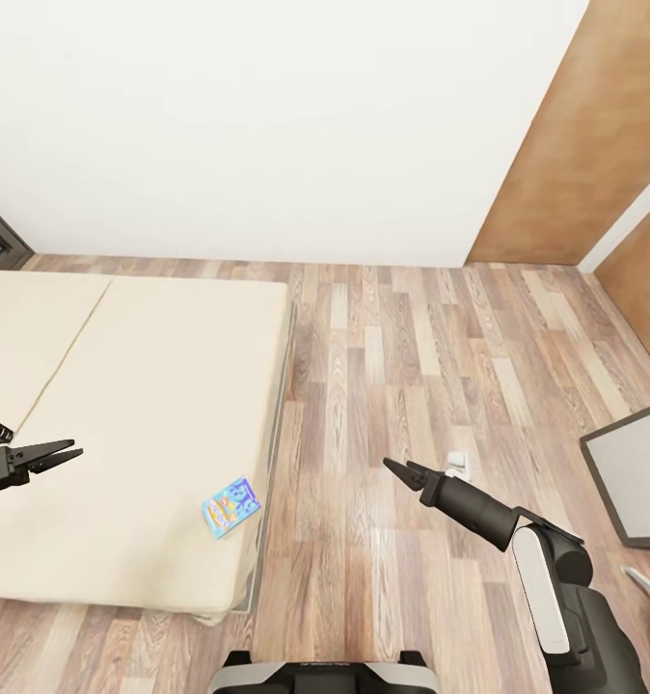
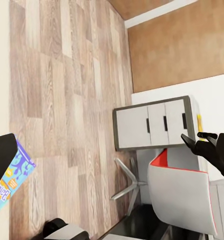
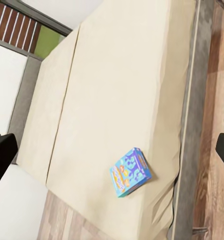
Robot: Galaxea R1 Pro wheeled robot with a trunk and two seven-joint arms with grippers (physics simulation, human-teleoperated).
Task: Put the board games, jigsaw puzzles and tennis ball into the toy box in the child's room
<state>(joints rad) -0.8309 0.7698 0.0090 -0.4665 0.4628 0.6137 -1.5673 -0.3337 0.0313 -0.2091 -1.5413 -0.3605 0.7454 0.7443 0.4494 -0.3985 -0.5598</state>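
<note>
1. Target: blue game box (image 1: 231,505), lying flat on the bed (image 1: 132,405) near the foot-end corner, close to the edge on my side. Nothing on it or against it.
2. Left gripper (image 1: 63,453) hovers over the bed, well apart from the box, fingers wide open, nothing between them. Empty.
3. Right gripper (image 1: 404,471) hangs over the floor (image 1: 412,366) beside the bed. Tips look wide apart and empty. In its wrist view, finger tips sit at the frame edges, box (image 3: 130,172) between them but far off.
4. Handling guess: thin cardboard, light, stiff, smooth printed faces, so likely slippery. Soft cover under it should give a bit when pressed.
5. Grip plan: flat on the cover, no way to get under it directly. I'd pinch across the thin dimension at the edge nearest the bed side, or drag it to overhang first, then clamp top and bottom faces.
6. Risk: a corner pinch lets it pivot or slide out. Take it mid-edge.
</note>
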